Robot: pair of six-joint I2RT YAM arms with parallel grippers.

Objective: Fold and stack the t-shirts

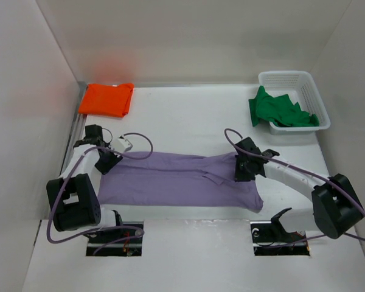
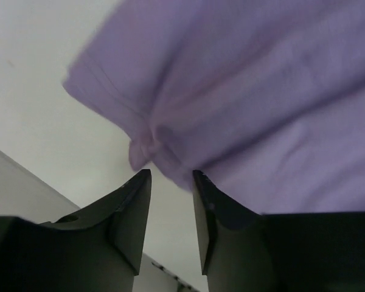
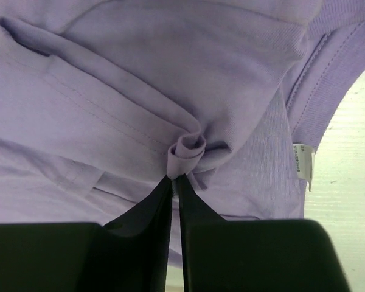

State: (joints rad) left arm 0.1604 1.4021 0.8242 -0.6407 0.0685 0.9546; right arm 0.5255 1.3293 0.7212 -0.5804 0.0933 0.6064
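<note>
The left claw [image 2: 171, 176] is spread, with a bump of the purple shirt [image 2: 249, 91] just past its tips. The right claw [image 3: 175, 179] is almost pressed together at a little tuck of cloth; I cannot tell if it grips. The shirt lies across the middle of the top view. It looks soft, light and floppy, so grab an edge or corner.
</note>
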